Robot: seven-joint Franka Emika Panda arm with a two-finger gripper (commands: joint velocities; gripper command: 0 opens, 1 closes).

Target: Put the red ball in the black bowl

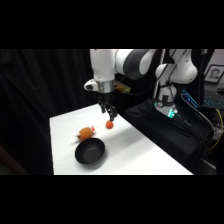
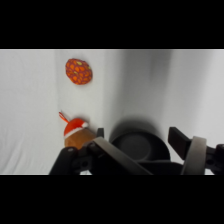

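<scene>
Bowl, black and holding nothing, sits apart from red ball.

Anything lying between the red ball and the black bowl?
Only bare white table separates the red ball from the black bowl in the side view; the orange-brown object sits off to one side.

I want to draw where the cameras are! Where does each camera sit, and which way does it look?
Side view: it stands beside the table and looks across and down on it. It shows the white arm reaching in from the upper right, with its gripper pointing down.
Wrist view: it rides on the arm's wrist and looks past the gripper at the table below. Only the black linkage and two spread fingers show.
Both views show the red ball, the black bowl and the lumpy orange toy.
</scene>
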